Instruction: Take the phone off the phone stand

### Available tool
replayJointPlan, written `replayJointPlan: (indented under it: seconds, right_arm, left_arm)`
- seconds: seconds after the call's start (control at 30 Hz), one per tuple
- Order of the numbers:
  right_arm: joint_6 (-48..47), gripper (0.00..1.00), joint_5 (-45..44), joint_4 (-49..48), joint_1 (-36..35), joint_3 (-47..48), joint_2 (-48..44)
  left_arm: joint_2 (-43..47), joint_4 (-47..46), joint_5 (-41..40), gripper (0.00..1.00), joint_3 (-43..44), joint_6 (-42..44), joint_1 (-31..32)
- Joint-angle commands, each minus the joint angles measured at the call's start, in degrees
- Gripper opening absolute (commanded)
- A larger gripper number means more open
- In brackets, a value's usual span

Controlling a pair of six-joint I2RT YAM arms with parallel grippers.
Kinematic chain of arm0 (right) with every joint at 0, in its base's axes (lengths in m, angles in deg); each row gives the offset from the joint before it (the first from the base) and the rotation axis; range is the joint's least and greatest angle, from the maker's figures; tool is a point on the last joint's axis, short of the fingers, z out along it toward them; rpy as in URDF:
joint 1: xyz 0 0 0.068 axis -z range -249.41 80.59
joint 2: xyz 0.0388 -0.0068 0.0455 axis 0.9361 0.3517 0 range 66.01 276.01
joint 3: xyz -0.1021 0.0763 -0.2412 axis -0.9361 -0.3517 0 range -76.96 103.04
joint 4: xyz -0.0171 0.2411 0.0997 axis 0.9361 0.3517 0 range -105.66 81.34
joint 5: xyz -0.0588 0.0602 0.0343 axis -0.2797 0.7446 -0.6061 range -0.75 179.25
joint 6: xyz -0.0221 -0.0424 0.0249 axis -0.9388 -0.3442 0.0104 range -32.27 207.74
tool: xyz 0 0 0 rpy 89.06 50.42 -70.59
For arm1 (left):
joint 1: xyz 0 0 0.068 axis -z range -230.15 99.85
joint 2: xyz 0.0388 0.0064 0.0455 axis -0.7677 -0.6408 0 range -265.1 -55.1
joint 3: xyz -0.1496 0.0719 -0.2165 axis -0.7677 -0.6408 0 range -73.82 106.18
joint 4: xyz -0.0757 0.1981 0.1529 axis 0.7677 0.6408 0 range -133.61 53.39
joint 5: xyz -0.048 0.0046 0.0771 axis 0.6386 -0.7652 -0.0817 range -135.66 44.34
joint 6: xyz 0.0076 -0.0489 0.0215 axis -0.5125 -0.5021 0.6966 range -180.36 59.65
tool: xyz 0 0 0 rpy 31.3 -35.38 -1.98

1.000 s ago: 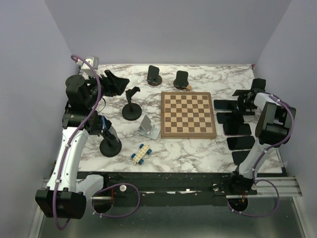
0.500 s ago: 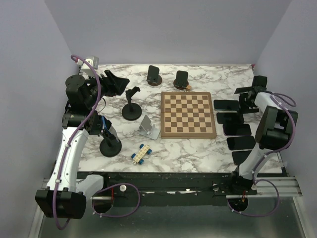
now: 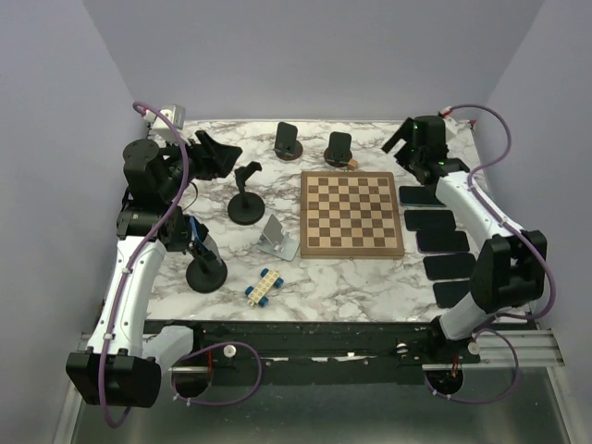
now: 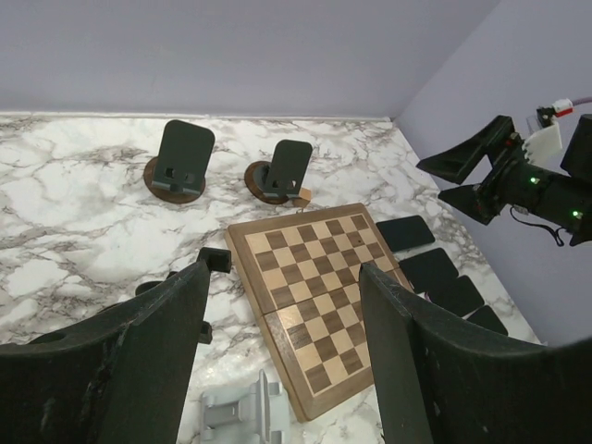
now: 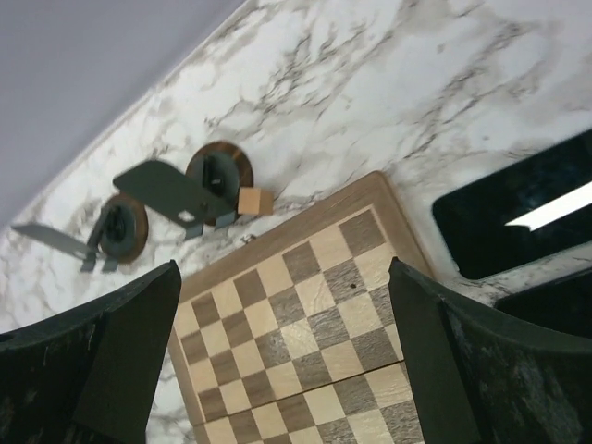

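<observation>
Marble table (image 3: pixel 370 277): phones (image 3: pixel 433 220) beside chessboard (image 3: pixel 351 213)

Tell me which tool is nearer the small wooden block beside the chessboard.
Right. The right tool hangs just to the right of the wooden block; the left tool sits well off to its left.

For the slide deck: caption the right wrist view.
Open right gripper above the chessboard, facing two phone stands and a wooden block, with dark phones lying at right.
</observation>
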Motion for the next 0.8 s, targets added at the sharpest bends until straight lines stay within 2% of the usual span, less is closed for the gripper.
replayJointPlan:
  seconds: [0.0, 0.07, 0.2, 0.57, 0.77]
  right_arm:
    - [-16.06, 1.0, 3.77, -3.3, -6.38, 2.96, 2.84]
    - [-20.73, 1.0, 9.63, -7.39, -9.65, 2.01, 2.37]
    - [-27.76, 1.0, 14.11, -13.51, -16.82, 0.17, 0.87]
    - [-37.09, 1.0, 50.83, -29.29, -28.58, -2.98, 1.4]
    - [-35.83, 1.0, 57.0, -39.33, -37.27, -1.71, 7.03]
  left_arm:
    - [-0.33, -0.76, 1.11, 0.74, -0.64, -0.13, 0.38]
    - [-0.25, -0.6, 0.81, 0.74, -0.68, -0.03, 0.44]
    - [-0.05, -0.43, 0.51, 0.74, -0.64, 0.24, 0.45]
    - [0.42, -0.42, 0.45, 0.74, -0.55, 0.15, 0.45]
    - [2.25, 1.37, -4.84, 0.74, -0.55, 1.8, 0.29]
